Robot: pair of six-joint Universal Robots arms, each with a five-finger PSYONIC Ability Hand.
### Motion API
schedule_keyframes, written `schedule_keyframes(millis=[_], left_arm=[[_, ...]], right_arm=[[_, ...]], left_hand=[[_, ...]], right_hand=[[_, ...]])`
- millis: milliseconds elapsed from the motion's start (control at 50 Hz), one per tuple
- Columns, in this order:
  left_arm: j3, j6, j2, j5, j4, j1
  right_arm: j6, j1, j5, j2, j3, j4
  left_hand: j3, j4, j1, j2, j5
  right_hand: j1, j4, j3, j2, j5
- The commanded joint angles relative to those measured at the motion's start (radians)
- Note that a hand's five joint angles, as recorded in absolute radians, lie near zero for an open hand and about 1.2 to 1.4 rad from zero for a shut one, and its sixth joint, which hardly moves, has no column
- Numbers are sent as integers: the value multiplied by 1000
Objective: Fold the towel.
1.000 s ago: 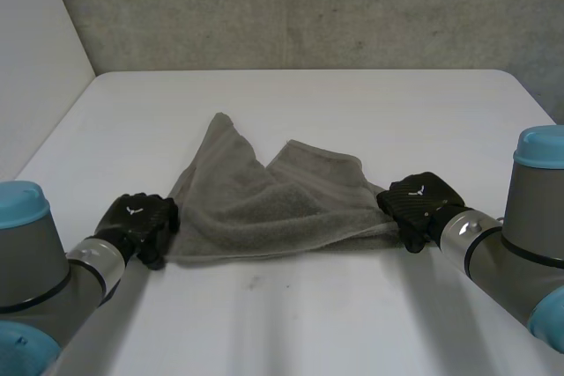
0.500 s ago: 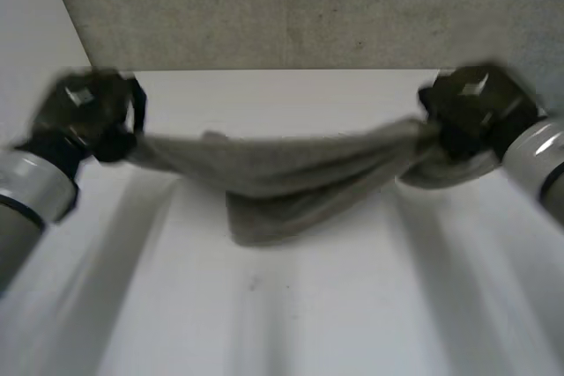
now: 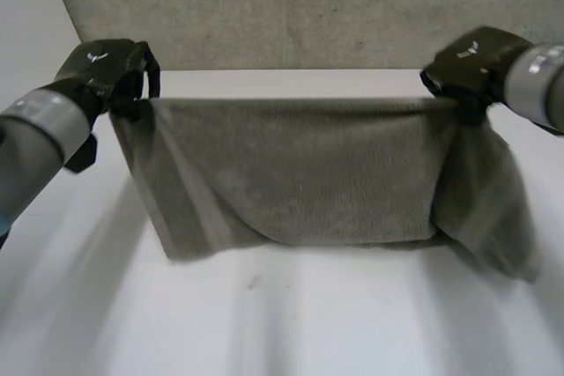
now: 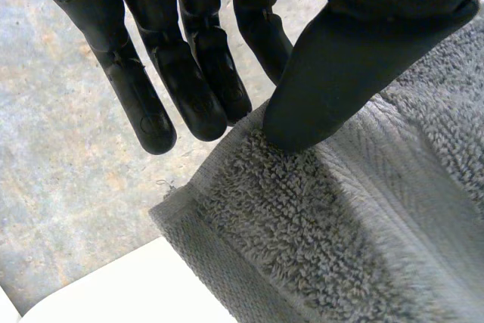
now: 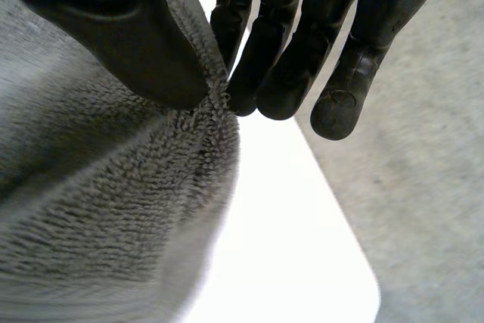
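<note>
Grey terry towel (image 3: 300, 165) (looped pile)

Grey terry towel (image 3: 308, 173), suspended and spread wide, upper edge pulled straight and level between its two top corners; body hanging as a sheet, lower edge curved; end flaps draped slanting; flat woven band along hem

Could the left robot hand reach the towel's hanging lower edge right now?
Probably not: the left robot hand is pinching the towel at an upper corner, raised above the table, while the lower edge hangs well below it. It would have to let go first.
</note>
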Motion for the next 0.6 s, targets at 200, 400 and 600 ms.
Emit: schedule_keyframes(millis=[200, 400, 600], left_arm=[[682, -235, -228, -135, 67, -19], [294, -260, -196, -109, 78, 8], [-179, -252, -190, -89, 253, 34]], right_arm=[[105, 97, 136, 259, -485, -426], [61, 129, 62, 232, -45, -179], [67, 165, -9, 230, 368, -397]], left_hand=[[180, 179, 208, 179, 204], [180, 179, 208, 179, 204], [180, 179, 208, 179, 204]], right_hand=[[79, 54, 52, 60, 67], [79, 54, 52, 60, 67], [79, 54, 52, 60, 67]])
